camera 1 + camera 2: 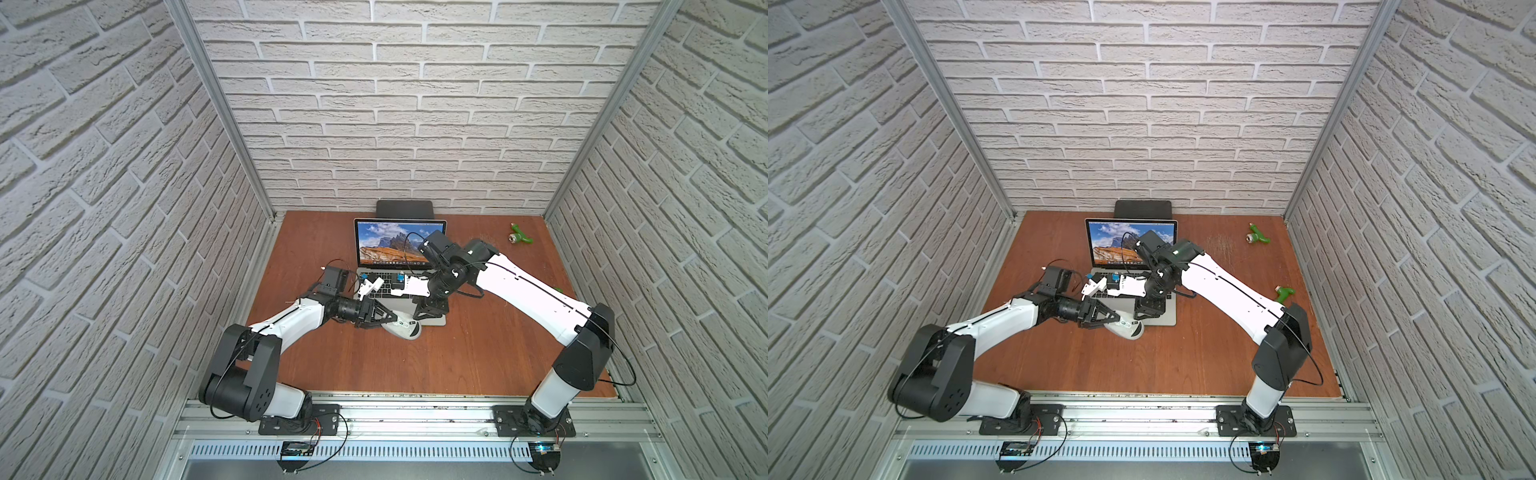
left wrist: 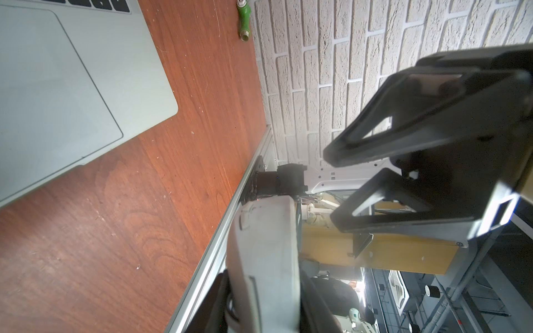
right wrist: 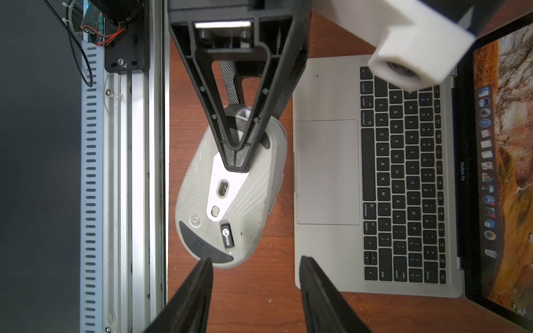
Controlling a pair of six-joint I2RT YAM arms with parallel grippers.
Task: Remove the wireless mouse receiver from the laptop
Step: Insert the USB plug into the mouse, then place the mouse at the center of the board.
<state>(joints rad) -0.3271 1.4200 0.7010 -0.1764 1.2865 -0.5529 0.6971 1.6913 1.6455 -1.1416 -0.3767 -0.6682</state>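
Since the mouse [image 3: 245, 207] is held belly-up just in front of the laptop's [image 3: 327, 173] front edge, my right wrist cam looks straight down on its underside, which I take to be the reason for that pose. Left gripper [image 3: 236, 160] pinches the mouse at 1 end, 1 finger flat on the belly and the other underneath, so the shell can't slide or roll while something is worked into it. It's held well off the table [image 3: 259, 311]. Receiver [image 3: 227, 234] is not in the laptop: it sits in the slot [image 3: 222, 222] at the end of the mouse away from that grip, black cap with a white logo showing, about flush as far as I can judge. That slot is the only container here and it holds the receiver alone. Right gripper [image 3: 255, 258] hangs over that same end, 2 fingers spread wide, only bare table and the mouse's edge between them, nothing held. My read: unplug done, stow done, and the spread fingers fit a release. No stub shows on the laptop edges I can see, though the arms hide part of them in both top views. Laptop is open with the screen lit. 2 green fittings lie well apart on the right, not involved.
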